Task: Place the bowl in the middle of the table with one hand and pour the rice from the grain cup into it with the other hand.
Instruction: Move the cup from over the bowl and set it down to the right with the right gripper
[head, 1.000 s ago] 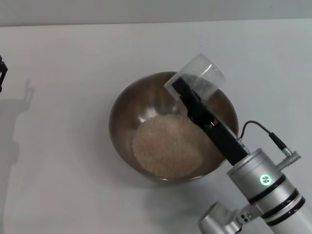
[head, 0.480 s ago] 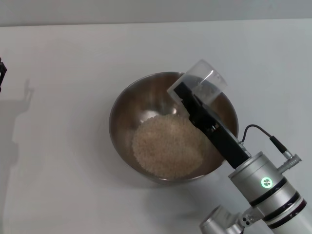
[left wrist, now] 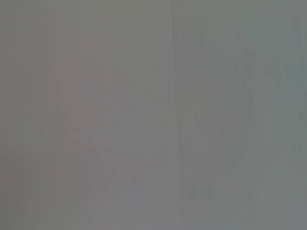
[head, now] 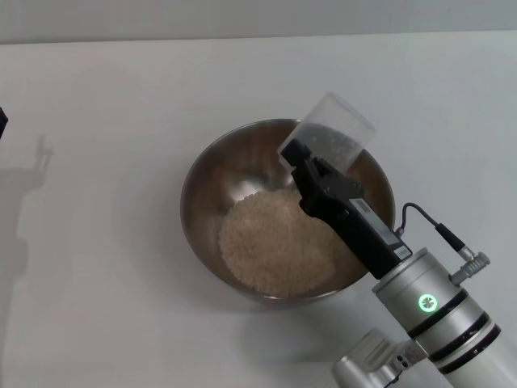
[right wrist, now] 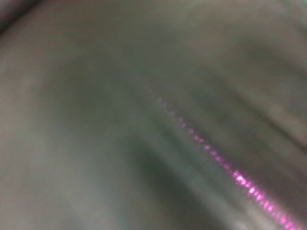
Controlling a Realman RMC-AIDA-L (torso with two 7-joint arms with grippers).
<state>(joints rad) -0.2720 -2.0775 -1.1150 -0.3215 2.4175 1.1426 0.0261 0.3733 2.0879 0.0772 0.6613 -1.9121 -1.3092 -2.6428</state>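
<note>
The steel bowl [head: 212, 182] stands near the middle of the white table [head: 105, 105], with a pale mound of rice [head: 271, 242] in its bottom. My right gripper [head: 311, 158] is shut on the clear grain cup [head: 335, 129] and holds it tilted over the bowl's far right rim. A few grains cling inside the cup. The right wrist view is filled by the blurred clear cup close up. My left gripper is only a dark sliver at the left edge of the head view [head: 2, 121]. The left wrist view shows only a plain grey surface.
The right arm's silver forearm [head: 432, 311] with a green light rises from the front right, a black cable beside it. The left arm's shadow [head: 32, 174] lies on the table at the left.
The right gripper has turned the cup more upright over the bowl's rim. The left gripper has drawn further out past the left edge. The bowl and the rice mound have not moved.
</note>
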